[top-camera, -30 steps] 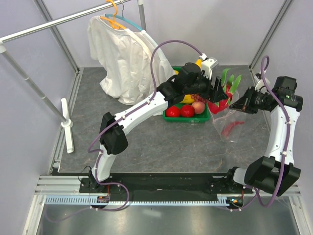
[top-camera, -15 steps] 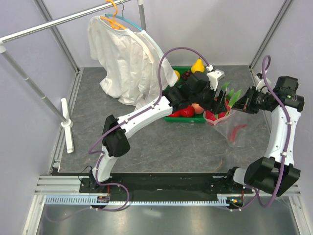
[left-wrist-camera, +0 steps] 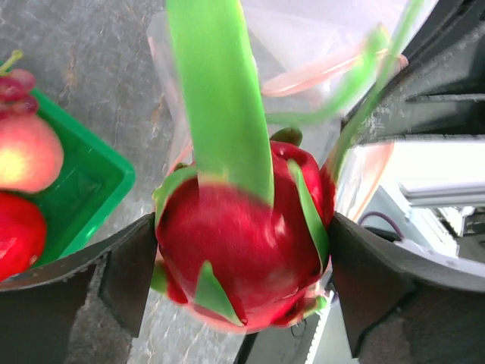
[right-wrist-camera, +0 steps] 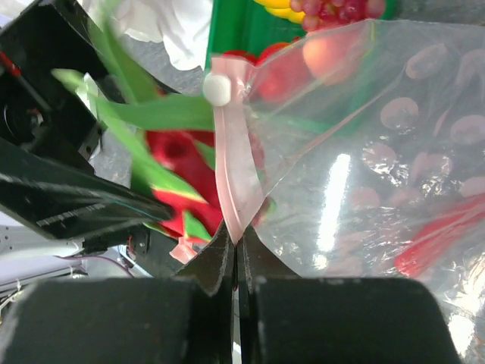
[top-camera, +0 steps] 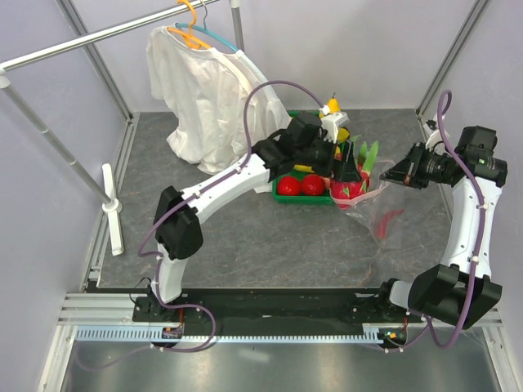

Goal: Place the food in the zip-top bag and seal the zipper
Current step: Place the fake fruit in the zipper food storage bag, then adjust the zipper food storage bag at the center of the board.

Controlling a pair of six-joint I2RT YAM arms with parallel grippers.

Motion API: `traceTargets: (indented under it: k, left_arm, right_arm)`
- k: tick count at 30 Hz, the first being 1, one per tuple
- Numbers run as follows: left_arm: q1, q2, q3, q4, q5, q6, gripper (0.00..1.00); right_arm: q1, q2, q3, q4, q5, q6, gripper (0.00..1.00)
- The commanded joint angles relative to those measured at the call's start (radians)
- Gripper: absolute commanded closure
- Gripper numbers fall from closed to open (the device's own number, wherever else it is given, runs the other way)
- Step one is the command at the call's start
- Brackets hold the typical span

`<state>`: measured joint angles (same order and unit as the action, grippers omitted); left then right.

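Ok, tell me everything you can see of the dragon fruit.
The dragon fruit is a glossy, plastic-looking toy: a rounded pink-red body with green scale tips and long green leaves fanning from one end. It sits between the jaws of the left gripper, which look to touch both its sides, beside the green tray. Its body is at the open mouth of the zip-top bag, close to the pink zipper. It looks slightly blurred.
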<state>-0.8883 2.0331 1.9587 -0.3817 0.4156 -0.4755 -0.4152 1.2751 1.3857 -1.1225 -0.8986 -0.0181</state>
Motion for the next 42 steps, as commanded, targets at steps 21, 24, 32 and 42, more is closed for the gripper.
traceTargets:
  k: [21,24,32,42]
  left_arm:
    - [0.103,-0.254,-0.411,0.204,0.183,-0.118,0.28]
    - [0.106,-0.24,-0.478,0.23,0.175,-0.167,0.31]
    - [0.107,-0.235,-0.623,0.444,0.255,-0.307,0.43]
    - [0.089,-0.142,-0.604,0.544,0.265,-0.446,0.46]
  right_arm:
    - [-0.004,-0.02,0.065,0.035,-0.125,0.012,1.0]
    - [-0.004,-0.022,0.073,0.035,-0.126,0.017,1.0]
    - [-0.004,-0.031,0.078,0.039,-0.19,0.052,1.0]
    - [-0.004,-0.042,0.064,0.089,-0.177,0.118,1.0]
